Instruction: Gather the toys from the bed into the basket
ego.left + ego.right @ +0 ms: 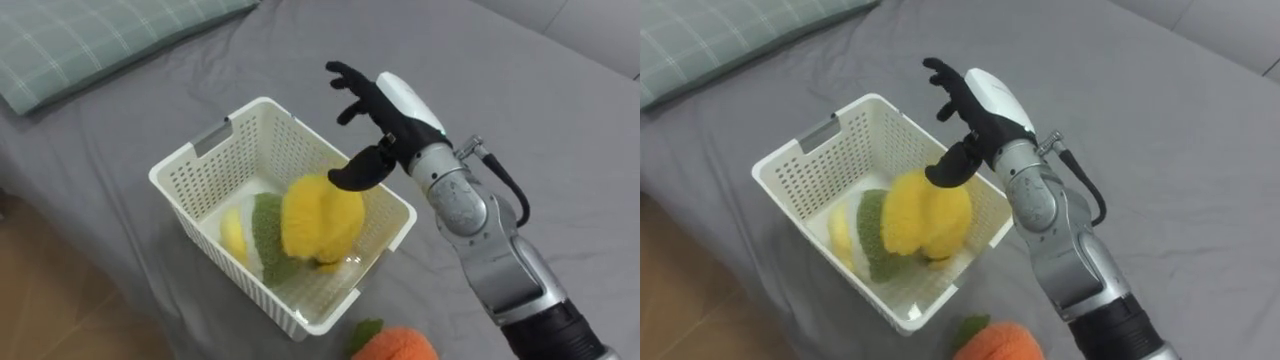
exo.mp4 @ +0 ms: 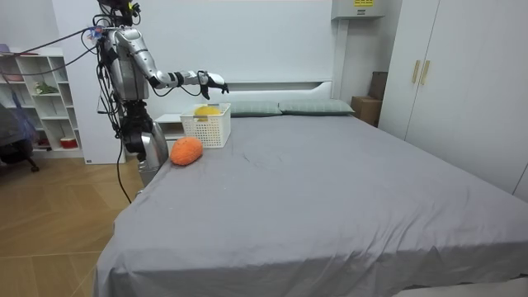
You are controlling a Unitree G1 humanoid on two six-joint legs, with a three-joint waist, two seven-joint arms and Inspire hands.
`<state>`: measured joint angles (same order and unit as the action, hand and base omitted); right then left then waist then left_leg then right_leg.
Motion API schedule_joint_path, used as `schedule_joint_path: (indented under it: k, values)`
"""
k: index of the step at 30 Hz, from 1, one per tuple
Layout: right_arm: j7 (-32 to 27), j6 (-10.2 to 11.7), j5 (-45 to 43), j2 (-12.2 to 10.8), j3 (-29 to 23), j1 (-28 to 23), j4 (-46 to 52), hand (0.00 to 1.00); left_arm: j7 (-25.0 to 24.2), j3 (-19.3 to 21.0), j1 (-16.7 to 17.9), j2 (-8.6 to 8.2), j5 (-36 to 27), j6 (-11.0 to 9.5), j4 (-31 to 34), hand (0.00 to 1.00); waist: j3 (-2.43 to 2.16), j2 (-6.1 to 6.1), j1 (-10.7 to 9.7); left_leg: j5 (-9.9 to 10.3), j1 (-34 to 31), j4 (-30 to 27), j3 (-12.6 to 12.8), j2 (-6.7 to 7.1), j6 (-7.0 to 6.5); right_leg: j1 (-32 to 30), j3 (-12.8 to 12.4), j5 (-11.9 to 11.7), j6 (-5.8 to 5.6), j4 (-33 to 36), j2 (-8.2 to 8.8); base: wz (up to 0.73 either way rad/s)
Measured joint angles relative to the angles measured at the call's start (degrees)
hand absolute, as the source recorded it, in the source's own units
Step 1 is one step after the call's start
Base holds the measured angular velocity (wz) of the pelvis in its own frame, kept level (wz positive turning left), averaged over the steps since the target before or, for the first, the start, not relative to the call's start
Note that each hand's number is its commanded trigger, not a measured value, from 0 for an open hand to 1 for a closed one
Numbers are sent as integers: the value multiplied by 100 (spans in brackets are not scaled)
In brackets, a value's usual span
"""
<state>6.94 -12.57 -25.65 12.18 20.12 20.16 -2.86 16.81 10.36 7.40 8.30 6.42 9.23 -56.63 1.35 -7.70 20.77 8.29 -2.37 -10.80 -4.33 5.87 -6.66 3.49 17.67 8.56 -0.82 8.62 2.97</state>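
The grey bed carries everything here, and the white basket stands on it close to the edge where the robot stands, so the basket serves as the mark for all else. A checked pillow lies well beyond the basket's far left side. Inside the basket rests a yellow plush toy, with a green and a paler yellow part against it; whether those belong to the same toy cannot be told. An orange plush toy lies on the sheet just outside the basket's near corner, not yet collected. The right hand hangs over the basket's right rim with its fingers spread apart and holding nothing, the thumb low, just at the top of the yellow toy. This looks like the end of a drop, with the orange toy next. To do it well, the hand should rise straight up from above the basket first, fingers kept apart, so the thumb neither drags the yellow toy out nor hooks the slotted wall. The reach to the orange toy should then come from above rather than along the sheet, because a sideways nudge could slide the light basket toward the bed's edge. The plush is soft, so a full wrap around its middle should hold better than a fingertip pinch.
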Motion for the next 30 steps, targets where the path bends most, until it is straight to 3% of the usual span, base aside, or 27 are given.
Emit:
schedule_joint_path:
  k: [13,15,19,25,30]
  values:
    - [-40,-2,102,41,-174,0,-48,0,-8,60,10,-7,9,49,48,0,-33,-33,-70,0,19,0,47,-7,0,4,-46,0,-1,0,1,-1]
    - [-105,2,199,48,-332,-18,-43,0,-6,92,89,-3,0,71,47,0,-27,-12,-151,0,68,5,55,-7,-1,46,-63,0,-2,-2,3,0]
    - [-317,8,493,73,-411,-99,-17,0,6,109,206,29,-126,70,6,0,-58,43,-366,1,93,9,57,-7,-3,72,-66,0,-2,2,2,0]
    - [-441,125,653,125,-748,-937,408,0,5,181,330,11,-128,1,95,0,-84,130,-668,6,128,-13,89,-9,-8,121,-55,-2,-5,10,18,-3]
    - [-583,241,841,150,-1034,-1788,402,0,5,259,453,-33,-245,-108,-74,0,-146,347,-867,21,308,100,288,-28,-30,221,-216,2,-15,18,18,-20]
